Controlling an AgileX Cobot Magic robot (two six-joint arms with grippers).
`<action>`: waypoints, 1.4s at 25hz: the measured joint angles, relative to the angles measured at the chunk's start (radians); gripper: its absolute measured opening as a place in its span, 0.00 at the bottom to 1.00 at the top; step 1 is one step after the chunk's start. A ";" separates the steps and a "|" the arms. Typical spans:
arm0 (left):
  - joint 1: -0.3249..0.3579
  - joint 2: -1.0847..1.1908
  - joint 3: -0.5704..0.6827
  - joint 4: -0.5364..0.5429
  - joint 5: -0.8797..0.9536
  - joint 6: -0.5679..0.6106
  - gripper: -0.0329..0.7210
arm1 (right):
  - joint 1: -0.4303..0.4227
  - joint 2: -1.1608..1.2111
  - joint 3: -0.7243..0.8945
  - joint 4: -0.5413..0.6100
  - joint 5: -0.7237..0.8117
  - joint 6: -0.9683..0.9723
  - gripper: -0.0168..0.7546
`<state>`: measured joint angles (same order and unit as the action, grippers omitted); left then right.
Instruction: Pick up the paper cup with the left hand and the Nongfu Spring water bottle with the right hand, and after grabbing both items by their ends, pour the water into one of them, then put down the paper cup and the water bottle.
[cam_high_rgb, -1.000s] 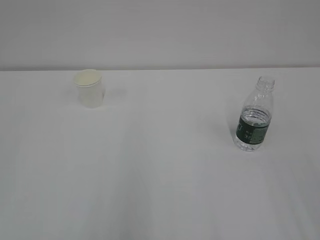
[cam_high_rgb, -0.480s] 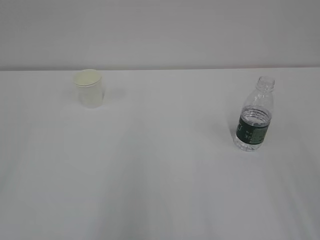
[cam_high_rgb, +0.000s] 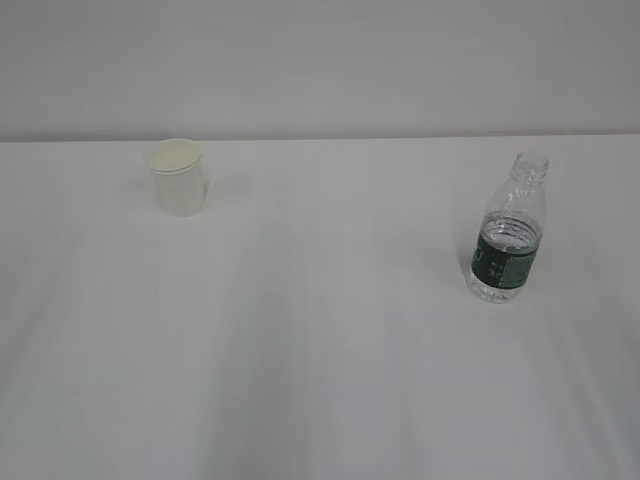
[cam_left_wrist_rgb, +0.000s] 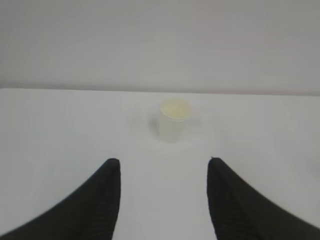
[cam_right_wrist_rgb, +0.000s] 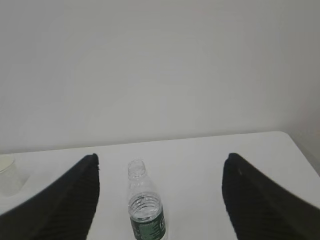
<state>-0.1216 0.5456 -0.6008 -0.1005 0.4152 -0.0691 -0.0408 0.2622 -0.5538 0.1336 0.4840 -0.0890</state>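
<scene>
A white table fills most of the exterior view and meets a pale wall behind it. Two things stand on it, well apart: one bottle and one cup.

The bottle is the larger. It stands upright on the right side of the table, clear plastic with a ribbed body, an open threaded neck with no cap, and water visible inside up to about the top of the label. One dark green label band wraps its lower half; there is pale print on it, but it is too small and blurred to read, so no brand name can be made out. In the right wrist view the same bottle stands in the gap between the two black fingers of the right gripper, ahead of them and not touched; the jaws are spread wide with nothing held.

The cup is smaller: one off-white paper cup with a rolled rim, upright, toward the back left of the table, plain with no writing to be seen. In the left wrist view it sits ahead of the left gripper, whose two black fingers are parted and empty, well short of the cup. A sliver of the cup also shows at the left edge of the right wrist view.
</scene>
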 joint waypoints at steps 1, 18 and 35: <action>-0.008 0.014 0.000 0.000 -0.033 0.000 0.57 | 0.000 0.013 0.000 0.000 -0.014 -0.006 0.76; -0.076 0.102 0.000 0.108 -0.148 0.002 0.57 | 0.013 0.193 0.000 0.022 -0.181 -0.108 0.73; -0.097 0.370 0.000 0.101 -0.371 0.004 0.57 | 0.083 0.391 0.000 0.048 -0.312 -0.165 0.67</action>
<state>-0.2188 0.9159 -0.6008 0.0000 0.0446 -0.0653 0.0424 0.6535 -0.5538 0.1817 0.1721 -0.2542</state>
